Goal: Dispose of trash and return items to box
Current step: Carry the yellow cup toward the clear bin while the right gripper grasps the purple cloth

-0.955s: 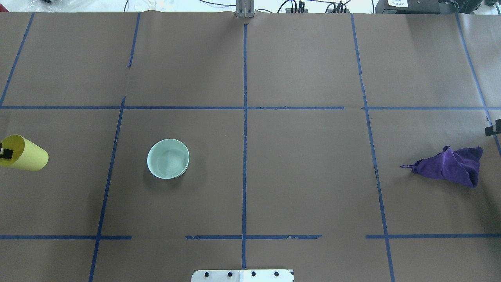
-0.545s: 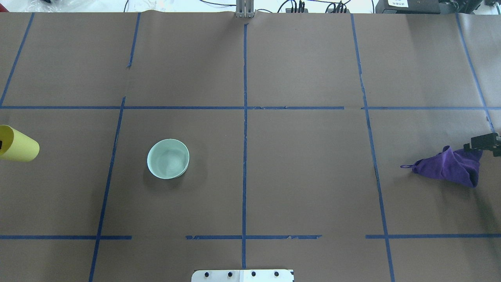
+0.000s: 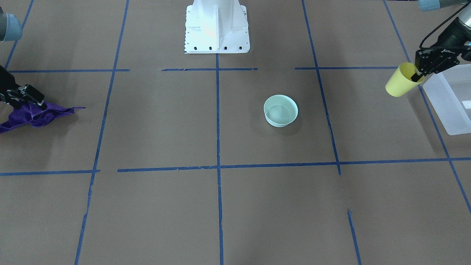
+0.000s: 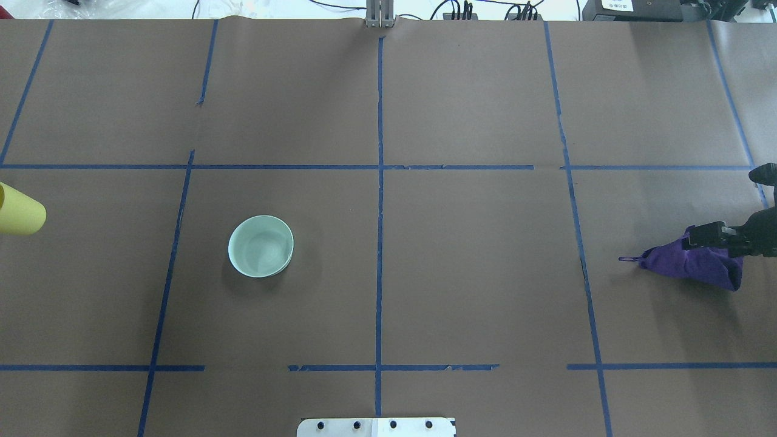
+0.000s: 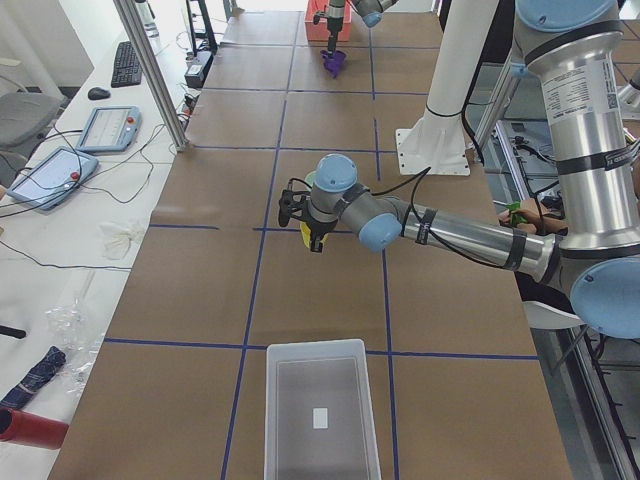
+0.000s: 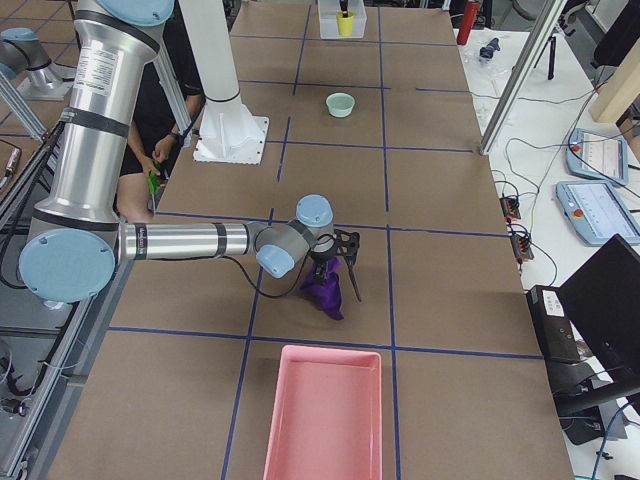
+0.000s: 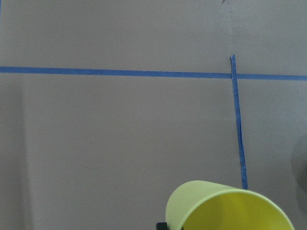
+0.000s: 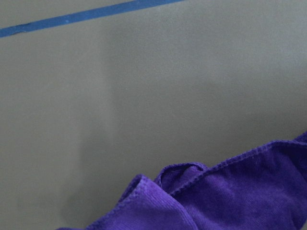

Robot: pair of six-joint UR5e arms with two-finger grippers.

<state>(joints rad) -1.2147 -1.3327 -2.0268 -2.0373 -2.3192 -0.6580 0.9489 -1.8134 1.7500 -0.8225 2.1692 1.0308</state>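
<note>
Across the brown-papered table [image 4: 473,291], taking the robot's base as six o'clock, I'd say the job is barely under way. Biggest thing out is the frosted box [image 5: 330,380], sitting past the nine o'clock end; neither item is in it yet, only a small white patch on its floor. Past the three o'clock end lies a pink tray [image 6: 325,400], which I take to be for rubbish. The purple cloth [image 4: 692,267] lies crumpled on the table at about three o'clock. The right gripper [image 4: 707,235] hangs right on top of it, jaws looking parted and nothing pinched between them as far as I can make out. The mint bowl [image 4: 261,246] sits upright at roughly nine o'clock, between the centre and the edge, with no arm near it. Smallest is the yellow cup [image 3: 401,85]. The left gripper [image 3: 417,76] has it clamped by the rim, one finger inside, and holds it tilted off the table at the far nine o'clock side, near the box but not over it. By my reckoning nothing is put away: the cup wants dropping in, the bowl fetching, the cloth dealing with.
</note>
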